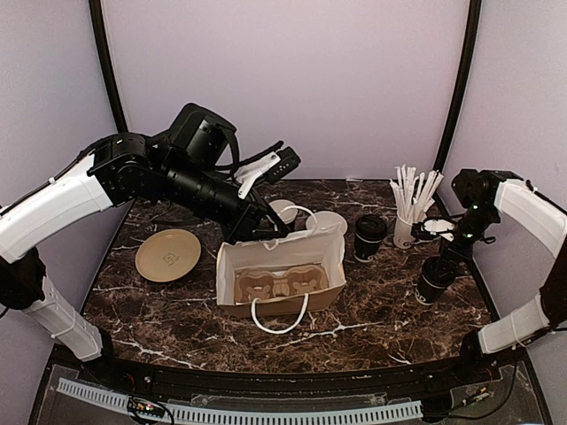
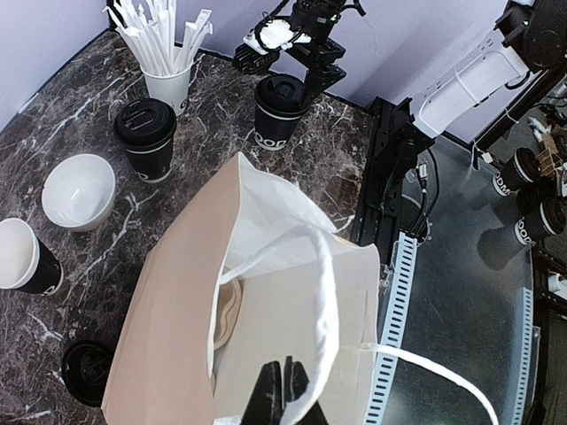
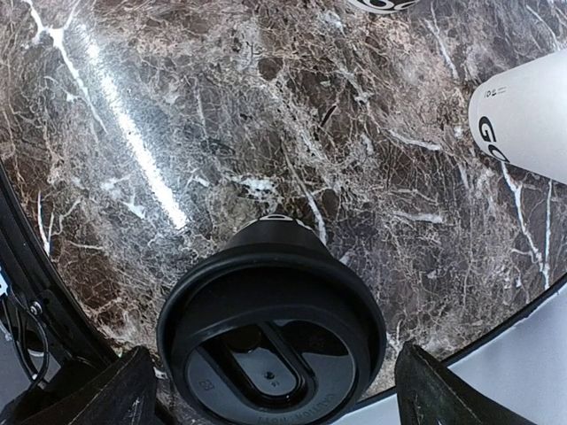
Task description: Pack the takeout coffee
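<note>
The lidded coffee cup (image 3: 270, 341) stands near the right edge of the table (image 1: 159, 310), toward the near corner. It is likely light, with thin paper walls that crush if squeezed hard, so grip the body below the lid. The right gripper (image 3: 270, 390) points down astride it, wide open and empty. The left gripper (image 2: 279, 390), shut, pinches the paper bag (image 2: 168, 310) by its handle (image 2: 324, 292).

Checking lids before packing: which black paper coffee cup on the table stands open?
The black paper cup beside the low white bowl: its white inside shows, while the two other cups wear black dome lids.
</note>
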`<state>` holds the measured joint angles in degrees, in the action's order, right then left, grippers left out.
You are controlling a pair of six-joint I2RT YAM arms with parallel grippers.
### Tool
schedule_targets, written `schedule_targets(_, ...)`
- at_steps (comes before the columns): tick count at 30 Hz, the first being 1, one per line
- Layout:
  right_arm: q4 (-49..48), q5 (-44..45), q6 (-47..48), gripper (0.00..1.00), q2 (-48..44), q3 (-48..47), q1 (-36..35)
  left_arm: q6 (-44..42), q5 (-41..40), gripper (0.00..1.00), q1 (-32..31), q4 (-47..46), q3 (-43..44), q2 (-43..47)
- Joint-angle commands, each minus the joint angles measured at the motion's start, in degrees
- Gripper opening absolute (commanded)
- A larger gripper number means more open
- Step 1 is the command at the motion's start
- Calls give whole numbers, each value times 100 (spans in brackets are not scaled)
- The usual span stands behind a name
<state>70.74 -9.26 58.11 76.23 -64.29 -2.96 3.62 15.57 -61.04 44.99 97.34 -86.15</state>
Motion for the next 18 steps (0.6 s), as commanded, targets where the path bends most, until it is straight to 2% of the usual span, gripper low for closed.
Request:
schedule_targets(1, -22, -48, -10, 93, 64, -39, 25, -65, 0, 0, -40, 26, -47, 83)
schedule_targets(18, -227, 203, -18, 84, -226, 332, 27, -74, -57, 0, -49, 53, -57, 31)
